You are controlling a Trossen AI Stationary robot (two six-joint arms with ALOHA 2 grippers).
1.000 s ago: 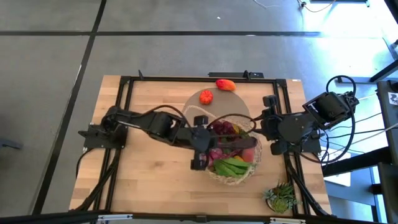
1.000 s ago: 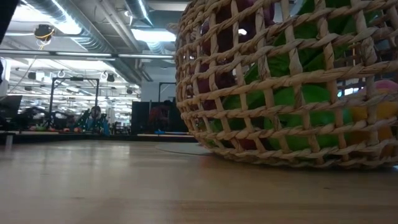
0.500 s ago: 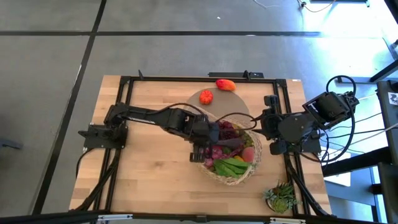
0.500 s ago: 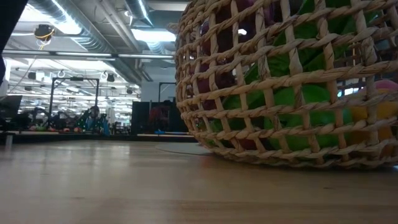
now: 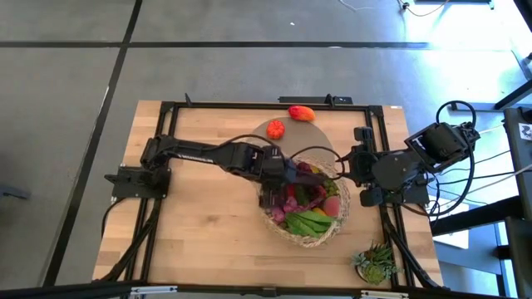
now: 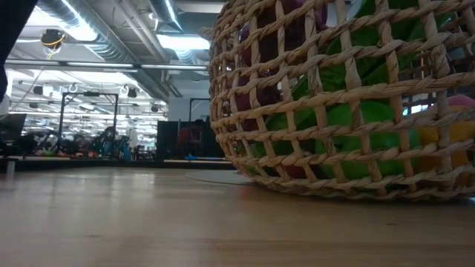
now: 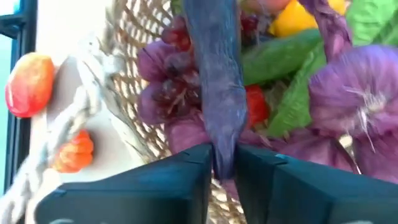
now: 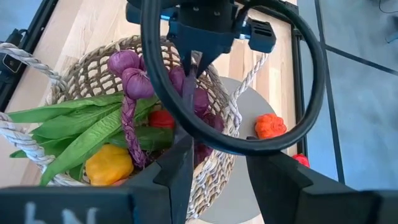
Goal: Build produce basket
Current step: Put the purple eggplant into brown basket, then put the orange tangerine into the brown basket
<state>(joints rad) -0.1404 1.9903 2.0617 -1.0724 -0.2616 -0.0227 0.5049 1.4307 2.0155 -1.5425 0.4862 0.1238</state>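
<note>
The woven basket (image 5: 309, 218) stands right of the table's middle, filled with produce: green leaves (image 8: 74, 127), a yellow pepper (image 8: 109, 163), purple bulbs (image 8: 127, 71) and a red piece (image 8: 163, 119). My left gripper (image 5: 270, 198) hangs over the basket's left part, shut on a long purple piece (image 7: 217, 81). Two orange-red pieces (image 5: 275, 129) (image 5: 301, 113) lie outside the basket, toward the far edge. My right gripper (image 8: 217, 180) waits open and holds nothing, above the basket's right side. In the low view the basket (image 6: 334, 96) fills the right half. My left gripper pinches the long purple piece by its upper end (image 7: 224, 146) between its two fingers. The fingers slant down from the table's left side. The piece hangs below them (image 8: 188, 87), and its lower end reaches in among the produce in the basket.
A round grey mat (image 5: 287, 143) lies under the basket's far side and carries one orange piece. A spiky green potted plant (image 5: 376, 264) stands at the near right corner. A black cable loop (image 8: 155, 93) arches over the basket. Bare wood lies to the left.
My left gripper has moved from the basket's near-left rim toward the far edge and the basket's middle, and down. It keeps hold of the long purple piece, which has sunk into the basket with it.
</note>
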